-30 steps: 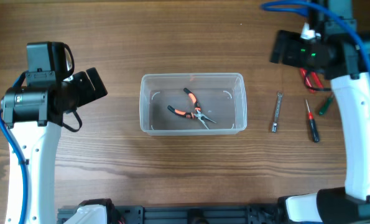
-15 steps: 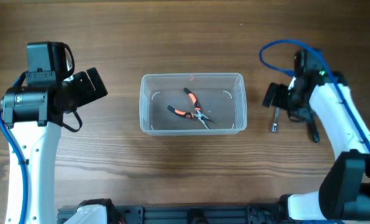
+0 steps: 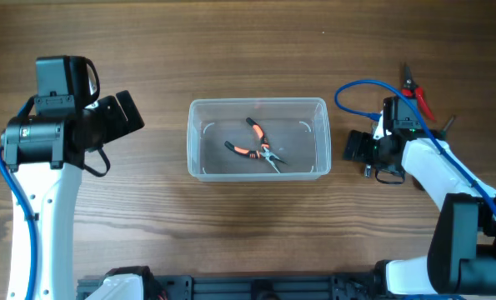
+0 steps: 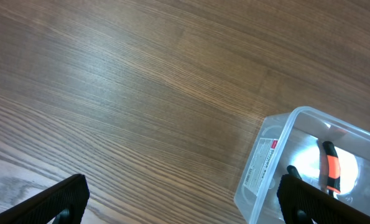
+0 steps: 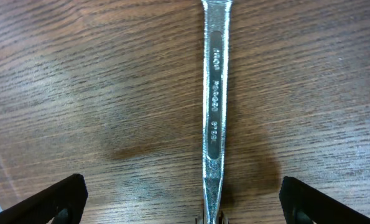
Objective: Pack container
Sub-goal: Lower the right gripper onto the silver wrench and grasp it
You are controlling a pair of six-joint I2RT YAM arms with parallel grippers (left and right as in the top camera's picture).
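Note:
The clear plastic container point(image 3: 258, 102) stands mid-table with orange-and-black pliers point(image 3: 256, 148) lying in it. Its corner point(image 4: 268, 155) and a pliers handle point(image 4: 329, 171) show in the left wrist view. My right gripper point(image 3: 363, 150) is open and low over a silver wrench point(image 5: 214, 106) to the right of the container. Its fingers point(image 5: 185, 208) stand on either side of the wrench shaft without touching it. In the overhead view the gripper hides most of the wrench. My left gripper point(image 3: 118, 117) is open and empty to the left of the container, over bare wood point(image 4: 185, 205).
Red-handled cutters point(image 3: 416, 92) lie at the back right. A dark screwdriver point(image 3: 420, 180) lies behind my right arm, mostly hidden. A blue cable point(image 3: 356, 87) loops off the right arm. The table is brown wood.
My right arm has swung from the back right toward the container and come down over the wrench. The left arm, the container and the pliers have not moved.

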